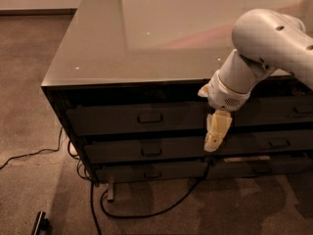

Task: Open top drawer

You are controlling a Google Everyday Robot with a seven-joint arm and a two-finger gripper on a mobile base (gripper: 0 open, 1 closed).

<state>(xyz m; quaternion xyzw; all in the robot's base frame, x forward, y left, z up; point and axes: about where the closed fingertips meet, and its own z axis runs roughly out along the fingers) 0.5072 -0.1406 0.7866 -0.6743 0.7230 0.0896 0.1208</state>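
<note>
While hanging tip-down, pincer: cream-coloured, below a white wrist, in front of the dark drawer fronts, tip level with the second front down.
pincer state: spread.
arm: white and bulky, above and to the right of the pincer, bent down over the counter edge.
top drawer: left of the pincer and just behind it, directly under the counter lip; wide dark front, tallest of its column, set back in the cabinet's shadow.
pull handle: small and rectangular, at the middle of the top drawer, left of the pincer and a little above its tip, clearly apart from it.
contact: touching the drawer front or hanging just off it, unclear.
second drawer: shallower dark front, left of the pincer tip at the same height.
third drawer: lowest front, below and left of the tip.
right-hand drawers: dark fronts right of the pincer, partly behind the arm.
counter: glossy grey-brown top with pale reflections, above and behind the pincer.
cable: black, looped on the floor below the pincer.
floor: brown, far to the left and below.
</note>
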